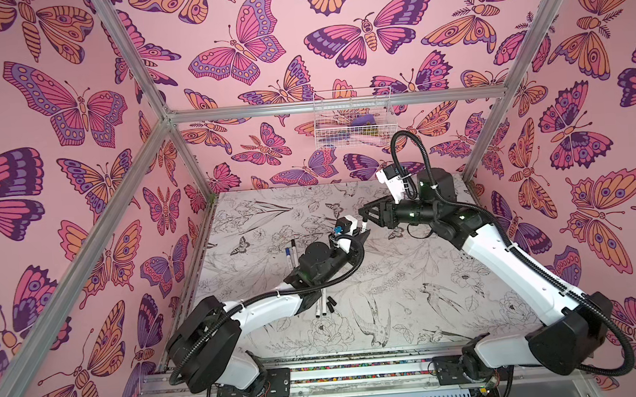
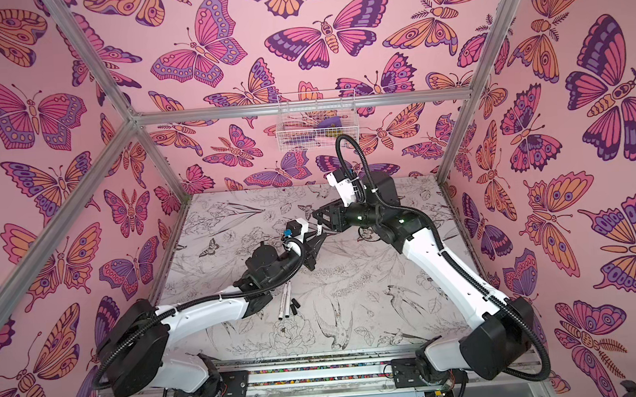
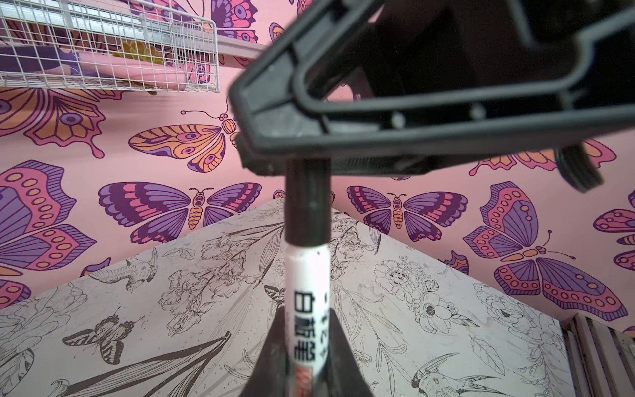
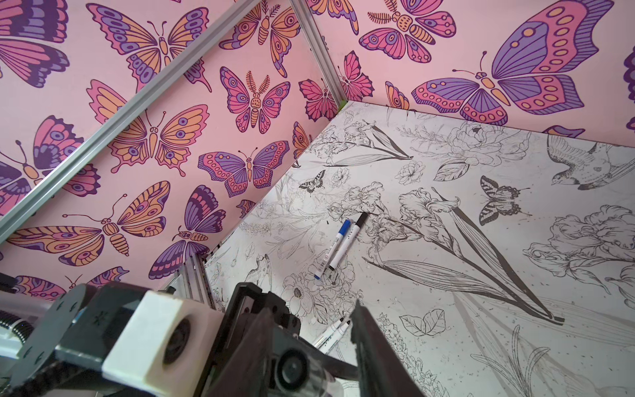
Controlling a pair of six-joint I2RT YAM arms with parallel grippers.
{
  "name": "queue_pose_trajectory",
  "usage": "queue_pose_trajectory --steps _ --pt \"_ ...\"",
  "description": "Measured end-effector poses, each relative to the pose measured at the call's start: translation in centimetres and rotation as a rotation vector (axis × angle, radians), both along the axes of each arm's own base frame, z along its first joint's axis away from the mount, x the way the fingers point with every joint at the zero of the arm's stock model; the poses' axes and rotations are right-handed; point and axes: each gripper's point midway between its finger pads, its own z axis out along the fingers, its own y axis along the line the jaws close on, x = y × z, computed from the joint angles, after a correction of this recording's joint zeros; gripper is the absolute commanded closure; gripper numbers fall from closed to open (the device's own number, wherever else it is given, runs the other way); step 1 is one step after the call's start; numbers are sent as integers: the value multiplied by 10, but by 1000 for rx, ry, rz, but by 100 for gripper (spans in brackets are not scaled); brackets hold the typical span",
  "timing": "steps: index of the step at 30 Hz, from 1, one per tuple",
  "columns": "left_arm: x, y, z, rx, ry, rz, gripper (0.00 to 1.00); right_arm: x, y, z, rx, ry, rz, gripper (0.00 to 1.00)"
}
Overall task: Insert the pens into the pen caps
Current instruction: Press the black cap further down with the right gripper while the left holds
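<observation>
While my left pincer (image 3: 308,343) clamps the pen (image 3: 307,275), cap (image 3: 307,206) pointing twelve o'clock, right pincer (image 1: 363,211) crowding it, grip unclear to me, loose pens (image 1: 291,252) at nine o'clock

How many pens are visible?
5. One pen in the left gripper; two capped pens side by side on the table; two pens near the left arm. Others may be hidden.

Open table (image 1: 419,276) at right; pens (image 1: 320,307), caps (image 1: 331,304) beside left arm (image 1: 266,309)
</observation>
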Motion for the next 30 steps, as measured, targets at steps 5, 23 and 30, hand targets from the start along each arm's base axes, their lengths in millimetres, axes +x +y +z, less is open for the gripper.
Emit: queue_pose_trajectory --steps 5,23,30 --pt "-1 1 -1 2 2 0 100 0 1 -1 4 9 7 77" --pt "5 -2 1 94 -39 19 100 -3 -2 -3 14 31 23 95" --pt "4 -3 0 128 -66 18 100 -8 -7 -6 -38 42 31 96"
